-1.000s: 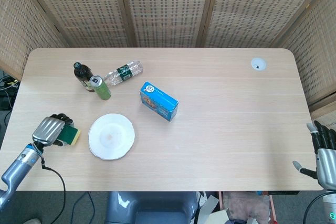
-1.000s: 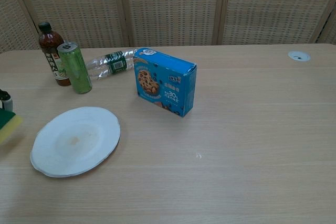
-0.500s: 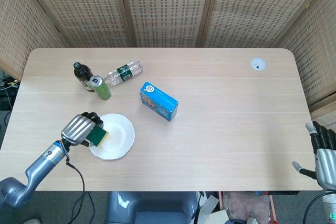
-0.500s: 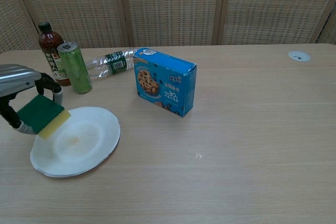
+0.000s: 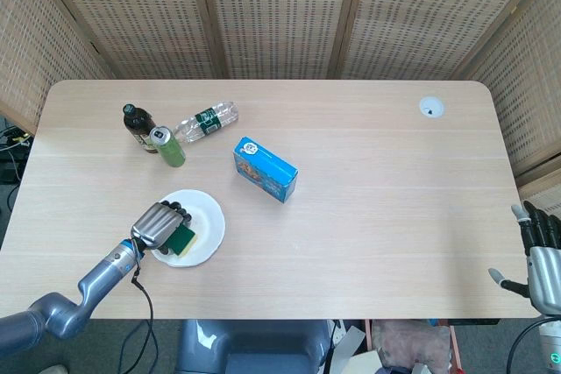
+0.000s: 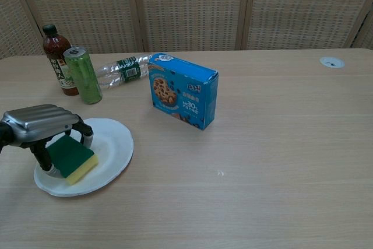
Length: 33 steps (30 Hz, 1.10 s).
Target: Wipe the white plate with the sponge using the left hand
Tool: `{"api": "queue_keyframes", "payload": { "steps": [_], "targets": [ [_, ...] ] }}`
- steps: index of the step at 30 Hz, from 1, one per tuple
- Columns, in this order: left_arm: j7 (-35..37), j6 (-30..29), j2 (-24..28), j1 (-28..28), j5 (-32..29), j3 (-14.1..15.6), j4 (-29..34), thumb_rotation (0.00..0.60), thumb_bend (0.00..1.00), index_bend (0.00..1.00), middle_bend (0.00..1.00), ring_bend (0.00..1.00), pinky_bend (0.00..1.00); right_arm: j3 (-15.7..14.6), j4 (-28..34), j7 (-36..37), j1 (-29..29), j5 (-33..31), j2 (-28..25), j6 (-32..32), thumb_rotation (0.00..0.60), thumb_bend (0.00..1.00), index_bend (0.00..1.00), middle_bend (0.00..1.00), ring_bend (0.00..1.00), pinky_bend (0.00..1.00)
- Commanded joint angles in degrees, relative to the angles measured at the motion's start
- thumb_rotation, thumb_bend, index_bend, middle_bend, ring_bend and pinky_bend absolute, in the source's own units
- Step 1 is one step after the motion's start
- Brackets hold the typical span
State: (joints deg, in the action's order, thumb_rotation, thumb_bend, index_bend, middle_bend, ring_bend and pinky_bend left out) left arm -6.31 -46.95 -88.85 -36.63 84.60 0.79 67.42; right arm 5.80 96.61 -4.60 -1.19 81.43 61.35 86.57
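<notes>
1. On the near left part of the wooden table (image 5: 368, 181) lies the white plate (image 6: 113, 147), and the left hand (image 6: 42, 122) is over it.
2. That hand holds the sponge (image 6: 72, 157), with its fingers curled around the sponge from above.
3. The sponge has a green top and a yellow underside; its yellow side lies on the plate, over the left half of it.
4. From the head view, the left hand (image 5: 159, 225) covers much of the sponge (image 5: 183, 240), and the right and far parts of the white plate (image 5: 209, 216) stay visible.
5. The right hand (image 5: 536, 256) is at the lower right corner of the head view, past the right edge of the table. It holds nothing and its fingers are apart, pointing up.
6. Behind the plate stands a green can (image 6: 82, 75), and just beside it, a little further back, a dark bottle (image 6: 57, 60) with a black cap.
7. A clear plastic bottle (image 6: 123, 69) with a green label lies on its side to the right of the can.
8. A blue cookie box (image 6: 185, 90) stands near the middle of the table, well apart from the plate.
9. A small round white fitting (image 6: 331, 62) is set in the table at the far right corner.
10. Woven screens (image 5: 280, 15) close the scene behind the table.
</notes>
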Motion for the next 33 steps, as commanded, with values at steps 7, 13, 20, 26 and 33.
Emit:
{"api": "queue_keyframes", "payload": {
  "steps": [7,13,20,26,33],
  "targets": [
    [-1.2,3.1,-4.6,-2.3,-2.0,-0.9,-3.3,0.6,0.09,0.5,0.41,0.25,0.33,0.2,-0.1,0.6,-0.1,-0.3,-0.2,-0.1,0.6,0.0,0.0,0.0,0.0,0.0],
    [-2.2,3.9,-5.8,-3.7,-2.9,-2.1,-3.0,0.6,0.09,0.5,0.41,0.25,0.33,0.1,-0.2,0.9,-0.1,-0.2,-0.3,-0.1,0.6,0.0,0.0,0.0,0.0,0.0],
    [-3.6,4.2,-6.8,-5.0,-3.7,-3.1,-2.3,0.6,0.09,0.5,0.41,0.25,0.33,0.1,-0.2,0.7,-0.2,-0.3,-0.2,-0.3,0.6,0.0,0.0,0.0,0.0,0.0],
    [-4.4,2.8,-4.8,-5.1,-4.3,-3.8,-0.3,0.6,0.09,0.5,0.41,0.25,0.33,0.1,-0.2,0.5,-0.2,-0.7,-0.1,-0.5,0.6,0.0,0.0,0.0,0.0,0.0],
    [-5.3,2.6,-2.8,-6.1,-7.0,-6.1,-0.4,0.6,0.09,0.5,0.41,0.25,0.33,0.0,-0.1,0.2,-0.3,-0.5,-0.1,-0.5,0.6,0.0,0.0,0.0,0.0,0.0]
  ]
}}
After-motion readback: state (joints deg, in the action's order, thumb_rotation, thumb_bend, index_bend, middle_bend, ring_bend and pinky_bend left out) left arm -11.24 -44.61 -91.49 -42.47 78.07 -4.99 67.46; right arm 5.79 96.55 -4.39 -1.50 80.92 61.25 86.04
